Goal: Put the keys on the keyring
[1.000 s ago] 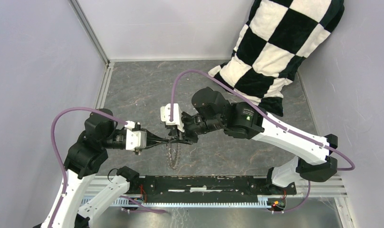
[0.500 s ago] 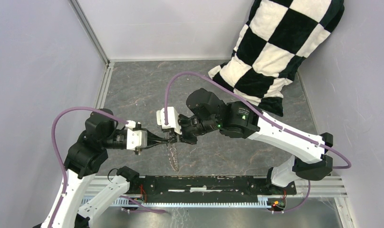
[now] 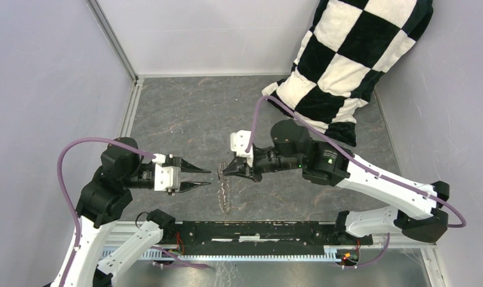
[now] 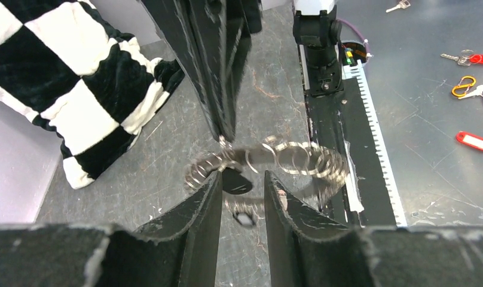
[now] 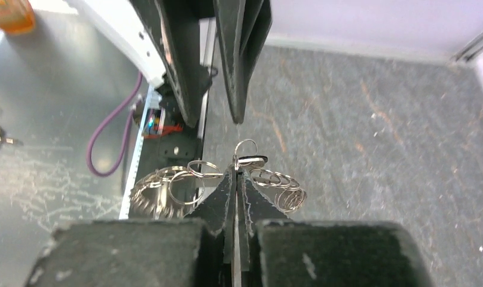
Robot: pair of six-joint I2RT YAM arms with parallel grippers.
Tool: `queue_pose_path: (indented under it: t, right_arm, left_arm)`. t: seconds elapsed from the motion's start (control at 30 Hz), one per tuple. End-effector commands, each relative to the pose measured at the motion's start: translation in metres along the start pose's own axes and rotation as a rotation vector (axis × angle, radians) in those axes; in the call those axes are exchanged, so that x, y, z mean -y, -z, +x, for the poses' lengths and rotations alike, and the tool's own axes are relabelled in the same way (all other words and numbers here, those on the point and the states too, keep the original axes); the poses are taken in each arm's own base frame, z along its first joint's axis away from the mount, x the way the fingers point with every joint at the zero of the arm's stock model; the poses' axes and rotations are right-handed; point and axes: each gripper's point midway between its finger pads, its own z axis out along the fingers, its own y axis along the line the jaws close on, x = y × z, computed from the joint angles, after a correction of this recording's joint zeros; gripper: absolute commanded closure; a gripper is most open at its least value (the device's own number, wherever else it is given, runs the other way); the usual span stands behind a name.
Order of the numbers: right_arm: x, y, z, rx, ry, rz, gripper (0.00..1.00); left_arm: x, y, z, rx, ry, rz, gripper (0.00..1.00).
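**Keyring hung from my right hand, left hand open beside it**

The grey surface [image 3: 179,113] carries a checkered pillow [image 3: 352,60] at its far right corner. The pillow is well apart from the work and plays no part in it. I reach in from both sides over the middle of the surface, with my fingertips facing each other.

My right hand [image 3: 222,173] is pressed together on the top of the keyring [image 3: 226,194]. The keyring hangs below that pinch, edge-on in the overhead view. I cannot tell whether its lower end touches the surface. I judge that gripping at the top lets its own weight spread the loops, so they can be reached from the side.

My left hand [image 3: 210,178] has its fingers apart and holds nothing. It sits just beside the keyring, level with the pinch. I judge that this gap leaves it ready to close on a loop or a key.

A small dark-headed key [image 5: 251,160] sits right at the tips of my right fingers. I cannot tell whether it is threaded onto a loop, because the left wrist view is blurred there.
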Motion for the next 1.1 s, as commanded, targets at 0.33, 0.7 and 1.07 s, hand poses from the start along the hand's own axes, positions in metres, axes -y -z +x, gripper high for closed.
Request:
queue_pose_path:
  t: [0.33,0.7,1.07]
  right_arm:
    - [-0.009,0.022,-0.075,0.497,-0.026,-0.041,1.00]
    - [-0.011,0.036,-0.091,0.711,-0.043,-0.028,1.00]
    - [-0.017,0.043,-0.093,0.862,-0.096,-0.062,1.00]
  left_arm:
    - [-0.021,0.008,-0.045,0.141,-0.178,-0.127,0.47]
    - [-0.011,0.007,-0.047,0.142,-0.204,-0.069,0.42]
    - [-0.008,0.006,-0.040,0.134,-0.205,-0.060,0.46]
